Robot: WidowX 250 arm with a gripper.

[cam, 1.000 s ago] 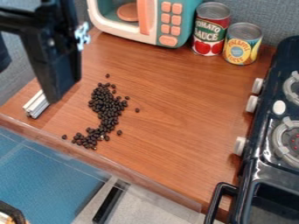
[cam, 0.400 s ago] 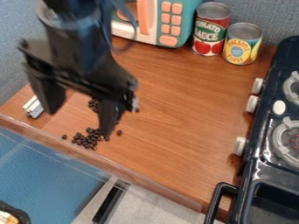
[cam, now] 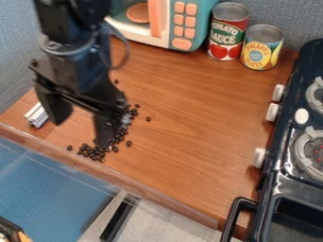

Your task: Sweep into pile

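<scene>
Hanging over the bench's (cam: 189,118) left end, gripper (cam: 81,132) gapes wide, apparently empty. Beans (cam: 95,152) trail towards the front edge, mostly stove-side (cam: 284,133) of the gap, partly behind one finger.

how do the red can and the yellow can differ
The red can is taller; the yellow can is shorter. The red can stands closer to the toy microwave, while the yellow can is closer to the stove. Both stand upright and have metal tops.
</scene>
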